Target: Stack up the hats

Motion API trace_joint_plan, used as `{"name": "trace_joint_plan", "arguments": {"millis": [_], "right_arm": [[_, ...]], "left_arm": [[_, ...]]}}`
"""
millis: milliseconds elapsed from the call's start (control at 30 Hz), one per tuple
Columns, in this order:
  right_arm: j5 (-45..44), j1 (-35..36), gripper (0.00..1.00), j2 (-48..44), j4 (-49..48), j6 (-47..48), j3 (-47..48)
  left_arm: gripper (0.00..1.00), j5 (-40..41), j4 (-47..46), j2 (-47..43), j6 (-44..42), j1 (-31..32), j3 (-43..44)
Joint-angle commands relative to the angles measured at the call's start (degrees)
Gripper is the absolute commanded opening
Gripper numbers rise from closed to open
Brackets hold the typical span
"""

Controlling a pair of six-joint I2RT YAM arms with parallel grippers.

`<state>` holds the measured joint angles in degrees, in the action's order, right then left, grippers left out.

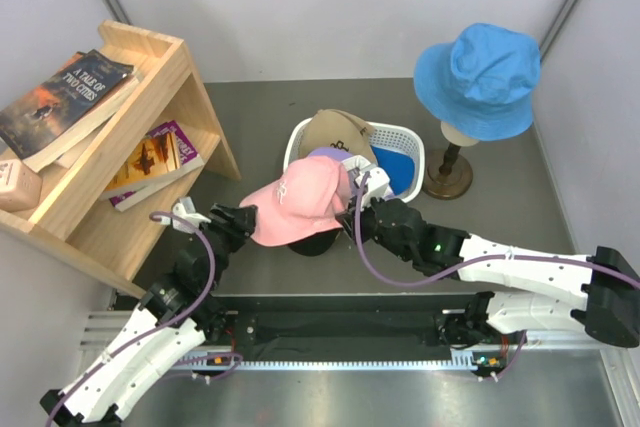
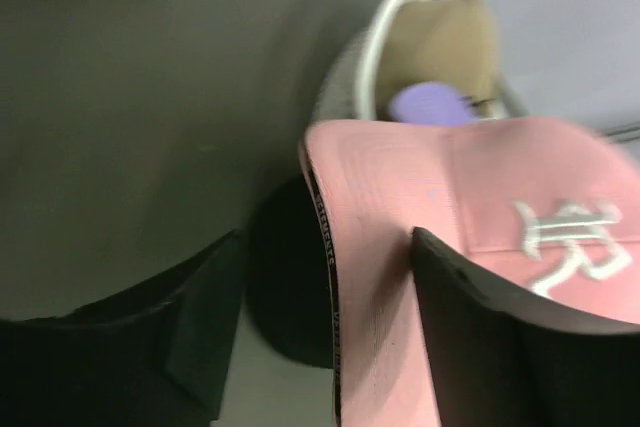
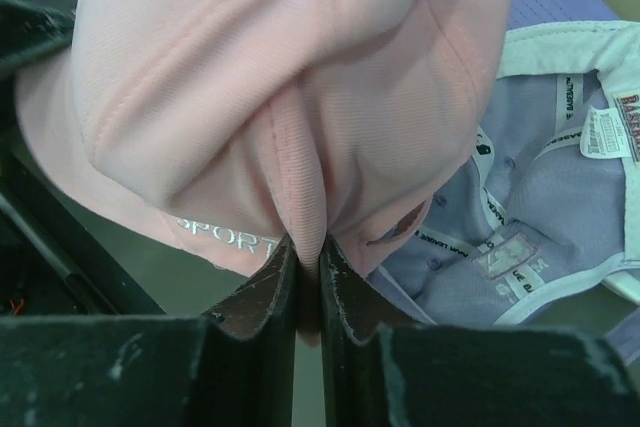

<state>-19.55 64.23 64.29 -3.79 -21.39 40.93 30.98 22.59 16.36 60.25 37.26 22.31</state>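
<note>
A pink cap (image 1: 295,202) hangs between both grippers, just above a black cap (image 1: 318,243) on the table. My right gripper (image 1: 355,202) is shut on a fold of the pink cap's crown (image 3: 250,77). My left gripper (image 1: 243,219) is open, its jaws either side of the pink brim (image 2: 480,187); one finger (image 2: 500,347) lies over the brim, and the black cap (image 2: 285,287) shows below. A white basket (image 1: 400,132) behind holds tan (image 1: 335,130), lavender (image 1: 328,154) and royal blue (image 1: 395,162) caps. The lavender cap's inside (image 3: 520,217) shows. No white cap is in view.
A wooden shelf (image 1: 120,137) with books stands at the left. A blue bucket hat (image 1: 480,77) sits on a mannequin head on a wooden stand (image 1: 447,177) at the back right. Grey walls close in the table.
</note>
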Motion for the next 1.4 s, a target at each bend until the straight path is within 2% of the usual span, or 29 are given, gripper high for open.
{"name": "trace_joint_plan", "arguments": {"millis": [0,100,500,800,1000,1100,1133,1200,1233,1367], "right_arm": [[-1.98,1.07,0.08,0.48,-0.08,-0.41,1.88],[-2.33,1.69,0.08,0.92,0.10,-0.41,1.96],[-4.97,4.15,0.09,3.47,3.62,-0.23,3.63],[-6.73,5.47,0.11,3.82,6.16,0.38,4.07],[-6.73,5.65,0.13,4.44,6.34,0.82,4.43],[-6.73,5.65,0.22,4.61,6.43,0.73,4.95],[-6.73,5.73,0.36,4.44,6.52,0.82,5.04],[-6.73,5.73,0.50,3.83,6.87,0.99,5.30],[-6.82,5.73,0.62,2.87,7.22,1.00,5.39],[-6.64,5.65,0.78,-0.56,9.15,1.70,5.39]], "left_arm": [[0.75,3.56,16.78,0.96,-1.10,-0.34,-0.08],[0.80,3.65,18.19,0.87,-2.67,-0.34,2.29],[0.82,3.73,13.98,6.48,-10.23,-0.34,7.83],[0.82,3.73,6.25,11.49,-16.64,-0.34,10.91],[0.83,-0.30,-1.05,14.48,-18.41,-0.25,10.31],[0.83,-2.94,-2.81,16.85,-16.84,-0.25,9.25],[0.83,-3.73,-3.16,17.30,-16.40,-0.25,8.81],[0.83,-4.61,-2.99,18.00,-15.26,-0.25,7.50],[0.83,-4.53,-2.73,17.92,-14.90,-0.25,7.14],[0.83,-2.86,0.16,16.08,-14.55,-0.25,6.09]]}}
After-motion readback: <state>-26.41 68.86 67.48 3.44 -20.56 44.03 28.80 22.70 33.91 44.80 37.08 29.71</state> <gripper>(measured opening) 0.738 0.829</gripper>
